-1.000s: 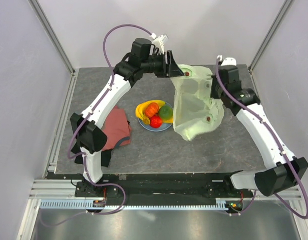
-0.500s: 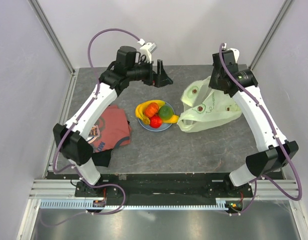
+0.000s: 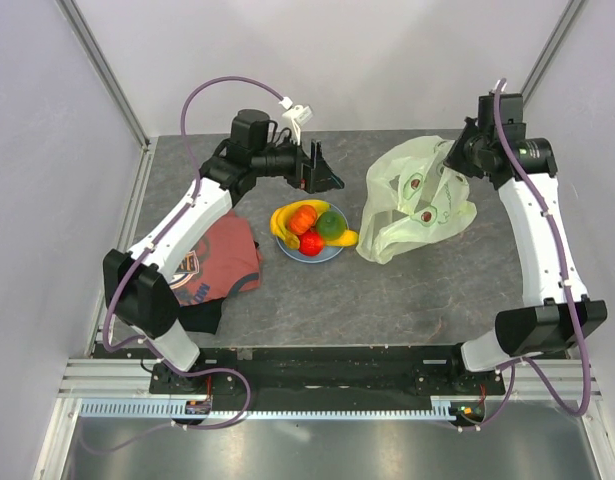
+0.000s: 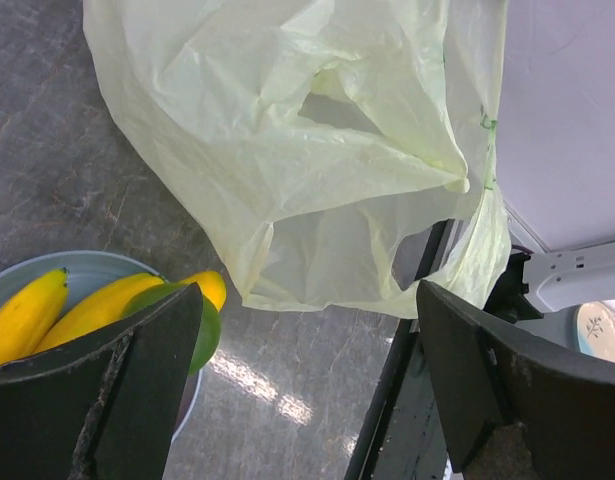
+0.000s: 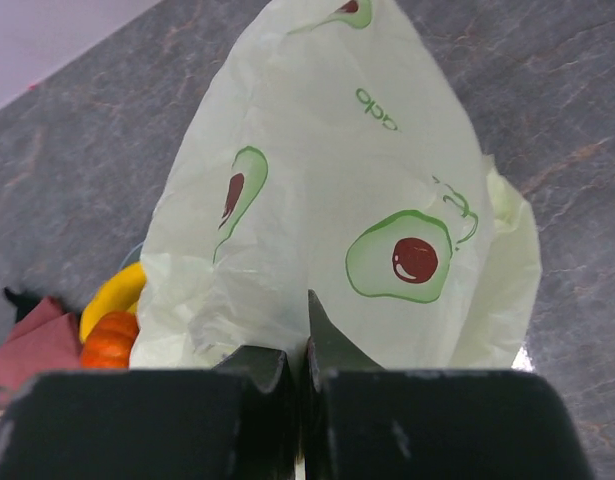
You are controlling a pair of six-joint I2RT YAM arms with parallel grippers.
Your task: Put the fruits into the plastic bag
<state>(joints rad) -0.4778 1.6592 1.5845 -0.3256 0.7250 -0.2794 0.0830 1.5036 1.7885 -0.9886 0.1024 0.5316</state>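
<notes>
While nothing has gone into it yet, the plastic bag [image 3: 417, 205] hangs from the raised right gripper over the right side of the table [image 3: 387, 300], just right of the blue plate [image 3: 287, 250]. And the fruits [image 3: 309, 226]? All piled on that plate: bananas, an orange-red one, a red one and a green one, none lifted. The bag's near-left edge hangs just beside the banana tips.

Over on the left, the left gripper [image 3: 325, 178] hangs just beyond the far side of the plate, jaws spread wide and holding nothing. Its wrist view looks straight at the bag's handle holes.

The right gripper [image 3: 453, 160] is at the bag's far right corner, fingers pressed tight together. It looks to have a fold of the thin film pinched, though the contact itself is hard to make out.

A red T-shirt [image 3: 222, 262] lies out of play at near left.

So by my reading the packing has not started. The bag's mouth wants opening, then every fruit has to go in.
</notes>
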